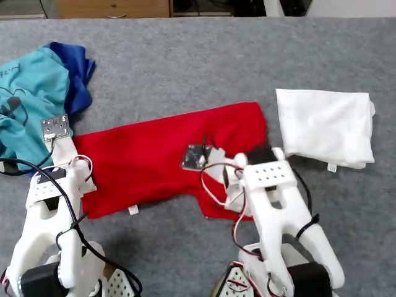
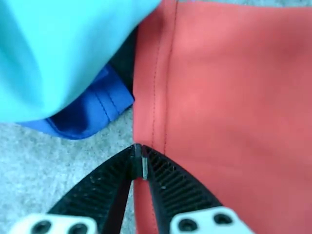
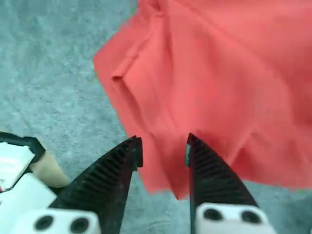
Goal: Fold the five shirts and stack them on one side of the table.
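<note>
Four shirts show on the grey tabletop (image 1: 185, 62). The red shirt (image 1: 154, 158) lies spread flat across the middle as a long band, running from in front of the left arm up toward the far right. Its far right corner ends near the white shirt (image 1: 325, 127), with a strip of bare tabletop between them. The white shirt is folded into a neat rectangle at the right side, well apart from the other heaps. At the far left the teal shirt (image 1: 31, 93) sits crumpled, and the blue shirt (image 1: 77, 77) pokes out from under its far edge, also bunched. The teal shirt's near edge meets the red shirt's left end.

The left tool (image 2: 140, 161) is clenched on the red shirt's left hem: in the left wrist view its black tips meet on the stitched edge and red cloth runs between them. Just beyond the tips the teal and blue shirts overlap, touching the red hem.

The right tool (image 3: 163, 146) is released, its jaws apart over the red shirt's near right edge, where the cloth is creased and folded over itself. Neither jaw presses the fabric. Grey tabletop shows beside that edge.
</note>
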Available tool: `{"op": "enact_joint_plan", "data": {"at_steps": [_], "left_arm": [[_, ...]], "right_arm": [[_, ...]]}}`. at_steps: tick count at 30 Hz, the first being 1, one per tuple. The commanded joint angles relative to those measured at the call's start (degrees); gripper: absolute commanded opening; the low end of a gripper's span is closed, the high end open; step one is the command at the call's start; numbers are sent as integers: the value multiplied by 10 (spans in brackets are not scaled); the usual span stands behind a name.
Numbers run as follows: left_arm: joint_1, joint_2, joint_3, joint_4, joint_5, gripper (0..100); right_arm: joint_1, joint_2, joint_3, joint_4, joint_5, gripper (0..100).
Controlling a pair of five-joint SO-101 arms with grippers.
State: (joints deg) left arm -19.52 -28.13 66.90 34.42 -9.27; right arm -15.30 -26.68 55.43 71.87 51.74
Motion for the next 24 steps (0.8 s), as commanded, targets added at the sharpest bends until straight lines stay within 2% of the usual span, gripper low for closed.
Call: {"op": "enact_joint_plan", "data": {"at_steps": [1, 7, 13, 17, 22, 24], "left_arm": [[-4, 1, -27, -9, -4, 20], [-4, 1, -27, -9, -4, 20], [-6, 1, -27, -9, -4, 20], [-6, 1, -26, -9, -4, 20], [-6, 1, -26, -9, -4, 20], [-6, 1, -26, -9, -4, 20]], "right_arm": [[-32, -14, 9, -33, -16, 162], [-102, -11, 14, -69, -73, 161], [-101, -10, 33, -121, -80, 157], [-101, -10, 59, -149, -80, 91], [-90, -14, 70, -157, -81, 75], [-74, -15, 65, -153, -81, 23]]}}
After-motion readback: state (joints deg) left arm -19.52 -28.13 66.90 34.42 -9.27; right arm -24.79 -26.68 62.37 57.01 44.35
